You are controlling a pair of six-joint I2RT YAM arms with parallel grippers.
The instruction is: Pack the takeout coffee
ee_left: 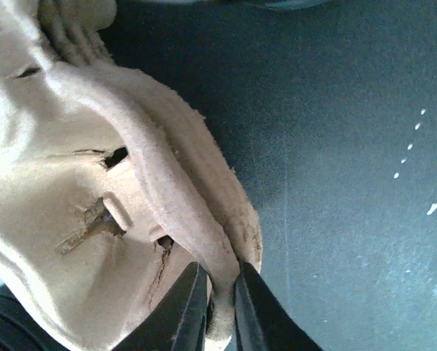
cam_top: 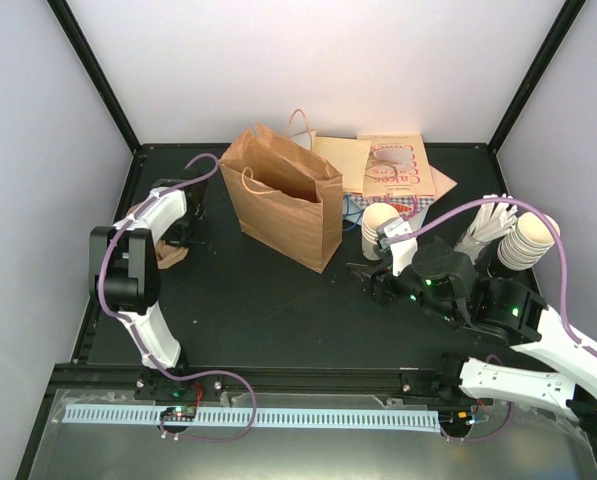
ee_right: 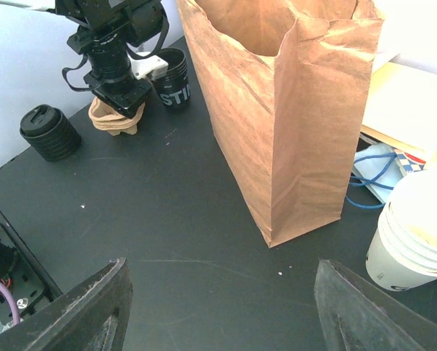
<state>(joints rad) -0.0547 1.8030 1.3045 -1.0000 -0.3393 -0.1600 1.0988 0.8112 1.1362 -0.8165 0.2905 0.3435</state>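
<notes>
The takeout coffee is out of view; I see no single cup standing on its own. My left gripper (ee_left: 222, 276) is shut on the raised rim of a beige pulp cup carrier (ee_left: 72, 175), which lies on the black table at the far left (cam_top: 168, 256). From the right wrist view the carrier (ee_right: 114, 121) sits under the left arm. My right gripper (ee_right: 222, 292) hangs open over bare table in front of the brown paper bag (ee_right: 291, 110), with nothing between its fingers. The bag (cam_top: 283, 195) stands upright and open in the middle.
A stack of black lids (ee_right: 50, 131) and a black cylinder with white letters (ee_right: 176, 82) stand beside the carrier. Nested cream cups (ee_right: 416, 234) stand right of the bag, with another stack (cam_top: 528, 240) and white sticks (cam_top: 488, 225) farther right. Paper sheets (cam_top: 398, 165) lie behind.
</notes>
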